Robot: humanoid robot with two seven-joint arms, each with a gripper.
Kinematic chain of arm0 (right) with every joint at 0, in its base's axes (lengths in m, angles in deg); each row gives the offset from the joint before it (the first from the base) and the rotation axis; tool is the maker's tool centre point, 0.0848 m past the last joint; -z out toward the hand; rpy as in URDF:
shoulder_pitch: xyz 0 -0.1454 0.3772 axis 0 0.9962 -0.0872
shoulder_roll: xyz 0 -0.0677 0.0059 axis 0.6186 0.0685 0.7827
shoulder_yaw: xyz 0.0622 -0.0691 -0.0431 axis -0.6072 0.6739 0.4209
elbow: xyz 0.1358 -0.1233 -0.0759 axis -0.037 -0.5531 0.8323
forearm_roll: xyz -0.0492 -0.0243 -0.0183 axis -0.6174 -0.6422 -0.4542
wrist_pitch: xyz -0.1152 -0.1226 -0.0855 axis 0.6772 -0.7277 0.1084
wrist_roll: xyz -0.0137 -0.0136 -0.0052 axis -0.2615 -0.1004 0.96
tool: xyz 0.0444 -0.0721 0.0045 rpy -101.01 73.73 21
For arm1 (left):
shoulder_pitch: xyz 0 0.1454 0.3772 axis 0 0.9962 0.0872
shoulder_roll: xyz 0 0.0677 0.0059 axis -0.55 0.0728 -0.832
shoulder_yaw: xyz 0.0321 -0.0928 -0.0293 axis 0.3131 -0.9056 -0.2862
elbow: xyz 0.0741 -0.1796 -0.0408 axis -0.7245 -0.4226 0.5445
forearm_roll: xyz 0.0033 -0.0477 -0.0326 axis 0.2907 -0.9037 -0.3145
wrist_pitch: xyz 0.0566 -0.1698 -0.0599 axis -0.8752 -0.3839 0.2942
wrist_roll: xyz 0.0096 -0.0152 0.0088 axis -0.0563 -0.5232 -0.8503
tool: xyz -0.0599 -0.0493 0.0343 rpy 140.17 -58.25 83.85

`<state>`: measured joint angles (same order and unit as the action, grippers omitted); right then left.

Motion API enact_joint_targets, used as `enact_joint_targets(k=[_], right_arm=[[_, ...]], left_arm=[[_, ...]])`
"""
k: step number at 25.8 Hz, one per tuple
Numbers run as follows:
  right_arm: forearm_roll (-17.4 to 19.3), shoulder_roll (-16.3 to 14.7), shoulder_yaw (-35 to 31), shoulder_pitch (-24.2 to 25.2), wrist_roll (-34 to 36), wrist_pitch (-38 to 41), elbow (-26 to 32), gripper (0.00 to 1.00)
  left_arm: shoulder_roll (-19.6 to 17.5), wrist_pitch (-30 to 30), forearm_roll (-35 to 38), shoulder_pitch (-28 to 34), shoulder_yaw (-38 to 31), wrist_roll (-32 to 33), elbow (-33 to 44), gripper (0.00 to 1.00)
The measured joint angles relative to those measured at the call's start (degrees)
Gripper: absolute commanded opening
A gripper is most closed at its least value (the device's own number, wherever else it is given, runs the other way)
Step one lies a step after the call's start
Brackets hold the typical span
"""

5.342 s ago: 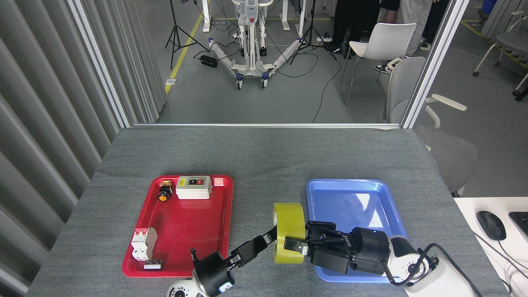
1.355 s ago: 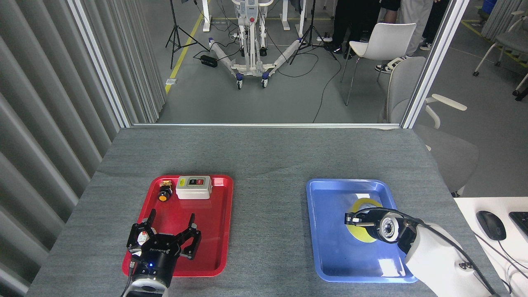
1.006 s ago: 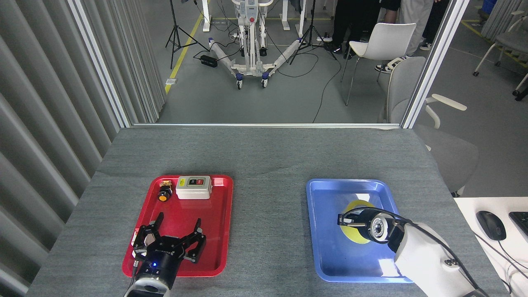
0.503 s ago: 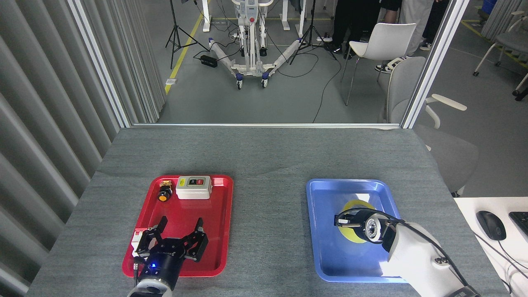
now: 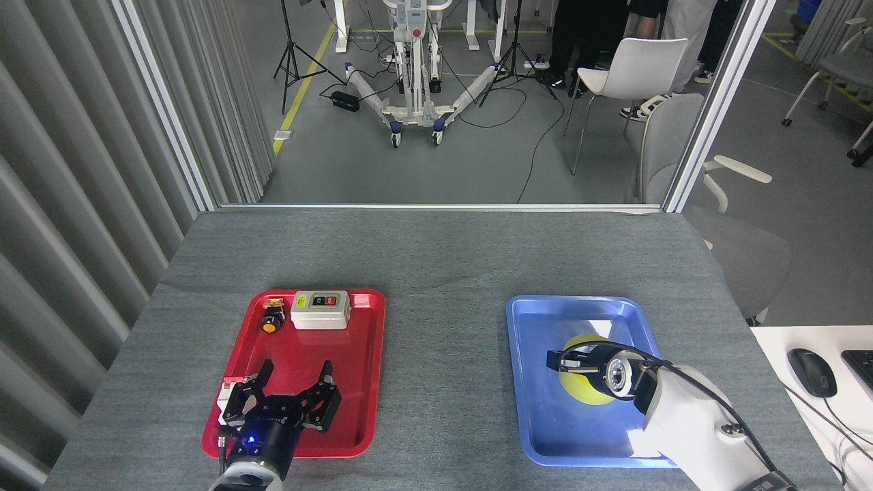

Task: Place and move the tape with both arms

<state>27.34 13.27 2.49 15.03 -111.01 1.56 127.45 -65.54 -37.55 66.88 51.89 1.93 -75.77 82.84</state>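
Your grey worktop point(image 5: 436, 259) carries a red tray point(image 5: 354, 416) toward its left front and a blue tray point(image 5: 539, 423) toward its right front. Your right arm point(image 5: 689, 423) reaches over the blue tray, hiding its gripper point(image 5: 566, 359); you cannot tell its state. The tape point(image 5: 586, 395) lies flat mid-tray beneath it. Your left gripper point(image 5: 294, 376) hangs over the red tray's front-left corner, fingers spread apart, beside a white breaker point(image 5: 226, 394). A switch box point(image 5: 320, 309) and a yellow-tipped pushbutton point(image 5: 271, 319) sit at the tray's back edge.

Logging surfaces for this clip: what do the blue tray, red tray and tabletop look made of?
The blue tray and the red tray look like glossy plastic or coated metal, showing bright glare. The grey tabletop looks matte and felt-like, finely grained.
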Motion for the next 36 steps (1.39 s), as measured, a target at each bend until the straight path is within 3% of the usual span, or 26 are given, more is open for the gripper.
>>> enact_joint_targets(k=[5, 8, 11, 16, 19, 23, 29, 33, 36], right_arm=[[-1.0, -0.5, -0.5, 0.6, 5.1, 0.7, 4.1, 0.98], [-4.3, -0.8, -4.8, 1.6, 9.7, 3.3, 5.9, 0.99], [-12.9, 0.5, -14.1, 4.7, 15.2, 9.2, 6.7, 0.99], [-34.0, 6.8, -30.3, 12.6, 28.6, 15.3, 9.2, 0.99], [-40.3, 9.4, -36.7, 18.0, 33.8, 16.2, 13.7, 0.99], [-42.7, 11.0, -40.8, 23.5, 36.0, 16.3, 20.6, 0.99], [-43.4, 13.0, -45.5, 32.7, 36.9, 16.2, 30.6, 1.00], [-43.4, 13.2, -47.2, 36.8, 37.0, 16.4, 33.5, 1.00], [-43.2, 11.4, -47.7, 38.0, 37.1, 16.6, 34.0, 1.00]], left_arm=[[0.0, -0.1, -0.1, 0.0, -0.1, -0.1, 0.0, 1.00], [0.0, -0.1, -0.2, -0.1, -0.1, -0.1, 0.0, 1.00], [-0.2, -0.1, -0.7, -0.1, -0.2, -0.1, 0.0, 1.00], [-0.2, -0.1, -1.0, -0.1, -0.2, -0.1, -0.1, 1.00], [-0.2, -0.1, -1.0, 0.0, -0.2, 0.0, 0.0, 1.00], [-0.3, -0.1, -1.1, 0.1, -0.2, 0.0, 0.0, 1.00], [-0.3, 0.0, -1.6, 0.1, -0.3, 0.0, 0.0, 1.00], [-0.3, 0.0, -1.8, 0.2, -0.3, 0.0, 0.0, 1.00], [-0.3, 0.0, -1.8, 0.2, -0.3, 0.0, 0.0, 1.00]])
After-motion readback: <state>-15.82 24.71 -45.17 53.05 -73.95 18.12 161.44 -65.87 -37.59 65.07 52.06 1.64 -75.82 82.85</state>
